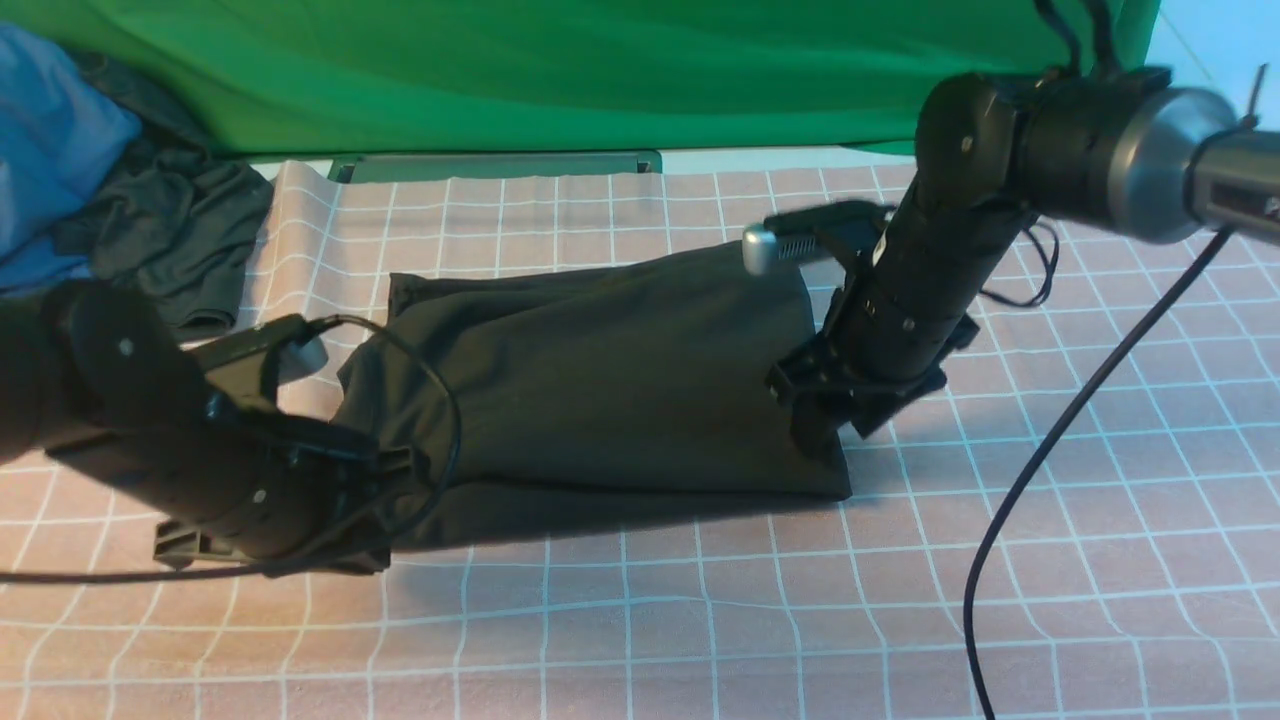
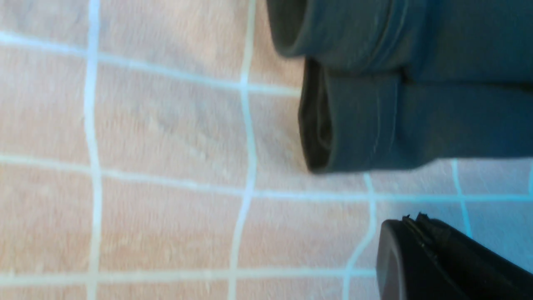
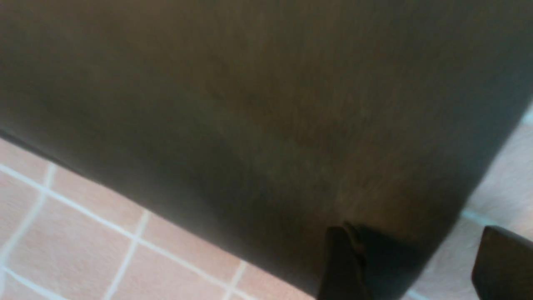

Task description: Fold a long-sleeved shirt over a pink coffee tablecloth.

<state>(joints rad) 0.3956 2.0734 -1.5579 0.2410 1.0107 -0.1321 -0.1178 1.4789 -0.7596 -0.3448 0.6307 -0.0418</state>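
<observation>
Left jaws (image 1: 200,545) pressed together, empty, beside shirt (image 1: 600,380) cuffs (image 2: 349,125) — right jaws (image 1: 835,405) spread, straddling the folded corner on pink tablecloth (image 1: 700,620).

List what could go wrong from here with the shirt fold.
1. The right gripper stands open with one finger over the corner of the long-sleeved shirt; pulling away may snag it and undo the fold.
2. The left gripper, shut, sits at the cuff end; the stacked sleeve cuffs could be dragged apart.
3. Either arm could ruck up the pink coffee tablecloth.
</observation>
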